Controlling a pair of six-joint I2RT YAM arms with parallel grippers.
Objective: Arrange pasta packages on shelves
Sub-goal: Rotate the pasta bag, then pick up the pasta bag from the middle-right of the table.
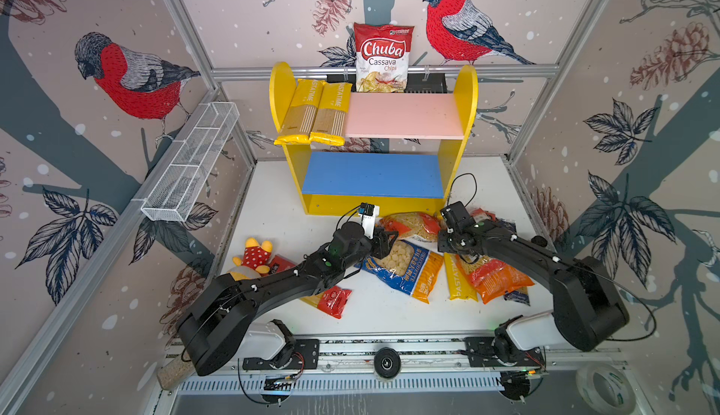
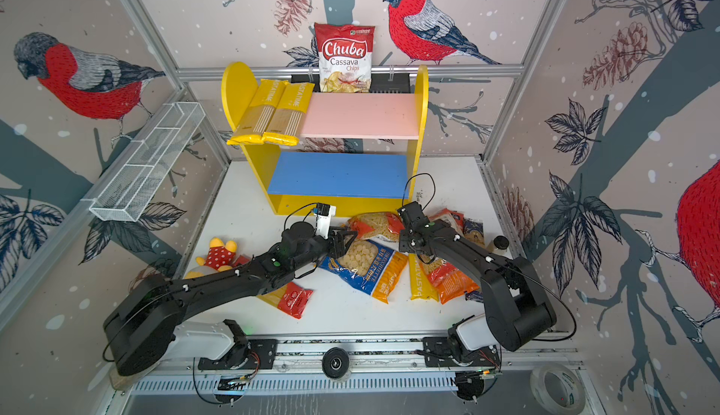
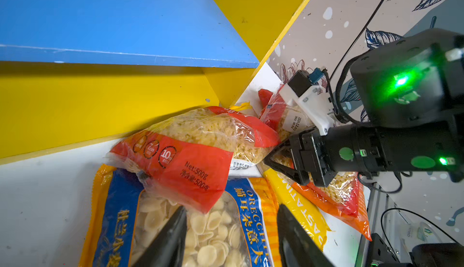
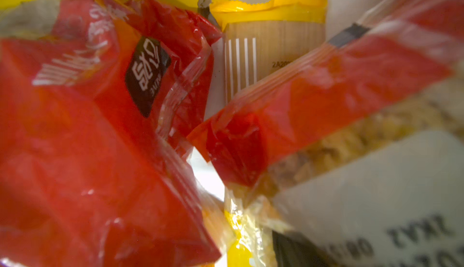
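Both top views show two yellow PASTATIME packs (image 1: 309, 115) lying side by side on the pink upper board (image 1: 405, 116) of the shelves (image 1: 465, 93), their long axes running front to back and their front ends hanging over the board's edge. The blue lower board (image 1: 372, 175) carries nothing. On the table (image 1: 272, 206) in front of the rack, at least six more pasta bags are visible; some are partly hidden under the arms, so the exact count cannot be told.

The left gripper (image 3: 232, 235) has its fingers (image 3: 170, 238) apart, one on either side of the clear window of the blue orecchiette bag (image 3: 213, 225), well above it; they do not touch it. That bag's long axis runs diagonally across the table. A red short-pasta bag (image 3: 190, 160) lies just beyond the fingertips, overlapping the blue bag's far end and leaning against the rack's yellow base.

The right gripper (image 3: 281, 161) has its fingers apart, pointing into the pile where the red bag, a third PASTATIME pack (image 1: 459, 276) and an orange bag (image 1: 495, 276) meet.
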